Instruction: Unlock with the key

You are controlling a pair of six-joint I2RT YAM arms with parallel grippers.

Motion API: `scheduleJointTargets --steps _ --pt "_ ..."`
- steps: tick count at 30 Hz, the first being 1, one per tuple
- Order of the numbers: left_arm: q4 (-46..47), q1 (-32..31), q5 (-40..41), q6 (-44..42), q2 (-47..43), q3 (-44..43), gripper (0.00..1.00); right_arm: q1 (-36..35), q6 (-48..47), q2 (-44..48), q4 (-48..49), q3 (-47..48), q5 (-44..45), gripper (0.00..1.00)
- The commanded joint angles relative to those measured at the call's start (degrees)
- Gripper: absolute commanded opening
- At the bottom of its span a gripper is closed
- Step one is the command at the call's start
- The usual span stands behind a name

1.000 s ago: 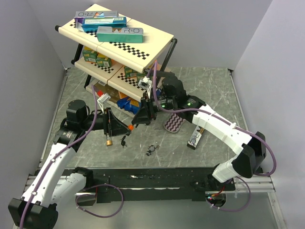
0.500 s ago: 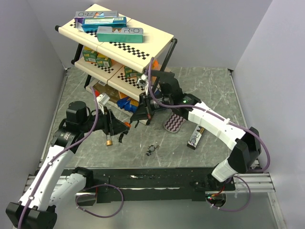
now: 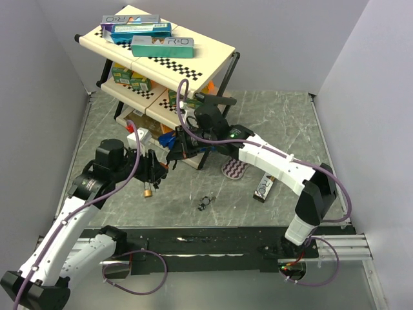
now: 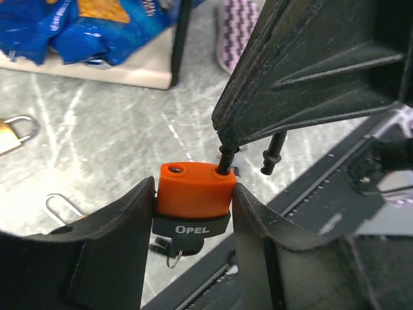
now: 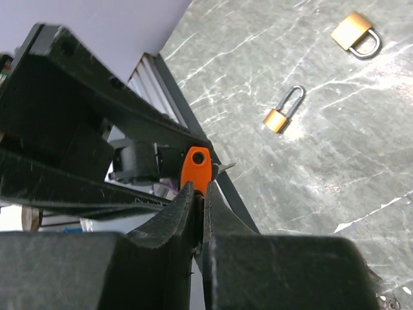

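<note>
**Desk:** What does the overhead view give us?

**Photographer:** The left gripper (image 3: 157,170) and right gripper (image 3: 173,154) meet tip to tip above the grey marbled table (image 3: 284,123). They are left of centre, just near of the shelf rack (image 3: 161,48). A small bunch of keys (image 3: 205,203) lies on the table to their right, nearer the arm bases. From up here I cannot tell how the fingers stand.

**Desk:** And the left wrist?

**Photographer:** Its fingers (image 4: 122,245) clamp an orange padlock (image 4: 192,184) by both sides and hold it clear of the table, "OPEL" on its dark band. The right gripper's black fingers reach in from the upper right onto the shackle (image 4: 224,158). One leg sits in the body and the other leg's end shows free beside it. A small ring (image 4: 173,259) hangs under the lock, but the key itself cannot be made out.

**Desk:** Right wrist?

**Photographer:** The fingers (image 5: 161,226) are pressed almost together, pinching at the lock's top, with orange showing just past the tips. A long-shackled brass lock (image 5: 282,113) and a squat brass lock (image 5: 355,35) lie on the table beyond, apart from each other.
</note>
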State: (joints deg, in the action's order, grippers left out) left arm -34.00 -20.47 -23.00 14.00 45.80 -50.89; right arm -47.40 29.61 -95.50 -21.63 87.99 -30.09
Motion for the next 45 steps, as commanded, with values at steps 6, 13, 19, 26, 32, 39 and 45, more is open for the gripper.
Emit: scheduleJointTargets --steps 6,13,19,26,32,39,45 --pt "5.69 -2.21 7.28 0.76 0.86 0.43 0.01 0.46 3.01 -4.07 -1.59 1.41 7.23 0.13" --pt "8.42 -2.21 5.34 0.15 3.15 1.67 0.01 0.46 0.02 -2.15 2.72 -3.78 8.20 0.54" --pt "8.07 -1.86 6.48 -0.81 3.68 2.73 0.01 1.25 0.01 1.63 5.89 -8.26 9.78 0.64" --pt "6.93 4.37 7.01 -2.48 8.76 4.22 0.01 1.61 -0.34 7.17 7.91 -13.35 14.35 0.69" --pt "4.03 12.81 3.58 -4.41 17.89 1.25 0.01 1.61 -0.25 11.39 8.80 -17.40 14.97 0.69" --pt "0.60 23.71 0.24 -4.42 30.21 -4.47 0.01 1.61 -0.60 14.47 9.32 -19.87 14.79 0.69" --pt "-0.19 27.94 0.06 -4.77 37.68 -7.20 0.01 1.61 -1.04 16.75 9.67 -21.89 14.88 0.69"
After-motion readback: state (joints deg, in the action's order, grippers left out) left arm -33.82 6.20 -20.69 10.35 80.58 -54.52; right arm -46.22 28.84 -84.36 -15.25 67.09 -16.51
